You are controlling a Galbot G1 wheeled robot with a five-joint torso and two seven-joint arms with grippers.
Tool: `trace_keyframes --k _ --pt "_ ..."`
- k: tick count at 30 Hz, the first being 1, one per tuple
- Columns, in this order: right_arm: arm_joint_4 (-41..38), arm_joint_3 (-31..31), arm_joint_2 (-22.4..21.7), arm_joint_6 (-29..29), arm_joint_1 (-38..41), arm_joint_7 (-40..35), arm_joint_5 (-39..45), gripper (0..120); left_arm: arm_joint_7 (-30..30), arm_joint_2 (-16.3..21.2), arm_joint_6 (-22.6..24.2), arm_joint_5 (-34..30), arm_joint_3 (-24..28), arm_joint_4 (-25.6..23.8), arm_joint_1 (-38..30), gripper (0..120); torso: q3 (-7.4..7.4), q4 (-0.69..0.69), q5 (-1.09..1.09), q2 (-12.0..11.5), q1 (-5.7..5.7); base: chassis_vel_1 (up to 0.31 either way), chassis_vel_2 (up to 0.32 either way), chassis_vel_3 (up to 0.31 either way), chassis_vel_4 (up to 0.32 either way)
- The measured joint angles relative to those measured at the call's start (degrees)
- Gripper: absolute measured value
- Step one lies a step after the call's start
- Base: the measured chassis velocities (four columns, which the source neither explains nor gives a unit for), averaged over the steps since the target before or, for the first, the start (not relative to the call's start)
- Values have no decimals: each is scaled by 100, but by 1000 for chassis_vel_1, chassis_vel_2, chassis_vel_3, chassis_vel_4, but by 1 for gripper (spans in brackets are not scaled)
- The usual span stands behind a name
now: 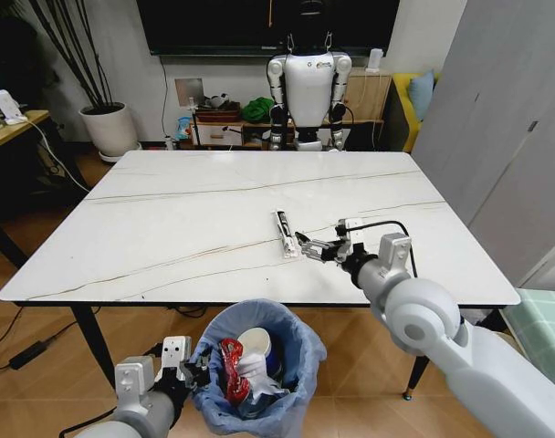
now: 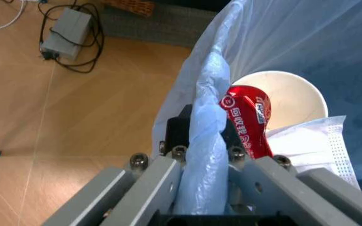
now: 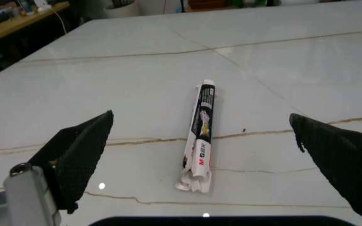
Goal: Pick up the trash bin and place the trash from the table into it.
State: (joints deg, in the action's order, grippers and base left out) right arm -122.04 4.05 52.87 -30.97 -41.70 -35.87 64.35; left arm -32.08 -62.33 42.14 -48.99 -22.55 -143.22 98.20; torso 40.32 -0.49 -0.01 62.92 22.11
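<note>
The trash bin (image 1: pixel 257 367), lined with a crinkly light-blue bag, hangs below the table's near edge. My left gripper (image 1: pixel 197 363) is shut on its rim; in the left wrist view the left gripper (image 2: pixel 203 141) pinches the bag's edge (image 2: pixel 206 89). Inside lie a crushed red can (image 2: pixel 249 120), a white cup (image 2: pixel 291 92) and a pale mask (image 2: pixel 322 143). A black-and-white stick wrapper (image 1: pixel 284 234) lies on the white marble-look table (image 1: pixel 168 210). My right gripper (image 1: pixel 305 246) hovers open just at the wrapper's near end. In the right wrist view the wrapper (image 3: pixel 201 136) lies between the spread fingers (image 3: pixel 80 155).
Another robot (image 1: pixel 307 82) stands beyond the table's far edge, before a low shelf. A white plant pot (image 1: pixel 110 130) and a wooden desk (image 1: pixel 11 126) are at the far left. A power adapter (image 2: pixel 64 32) with cables lies on the tiled floor.
</note>
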Motion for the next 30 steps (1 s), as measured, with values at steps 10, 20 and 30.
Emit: trace_keyframes --k 10,20,30 --pt "1077 904 546 -408 990 -983 483 100 2 39 0 -9 25 -3 -13 0 0 -1 0 0 0 0 0 0 0" --pt "1563 1221 908 -444 1351 -1252 610 100 26 51 0 -36 55 -3 -112 0 0 0 0 0 0 0 0 0 0" --pt "1784 1512 1225 -426 1484 -1350 660 97 38 38 0 -37 59 -3 -142 0 -1 0 0 0 -1 0 0 0 0"
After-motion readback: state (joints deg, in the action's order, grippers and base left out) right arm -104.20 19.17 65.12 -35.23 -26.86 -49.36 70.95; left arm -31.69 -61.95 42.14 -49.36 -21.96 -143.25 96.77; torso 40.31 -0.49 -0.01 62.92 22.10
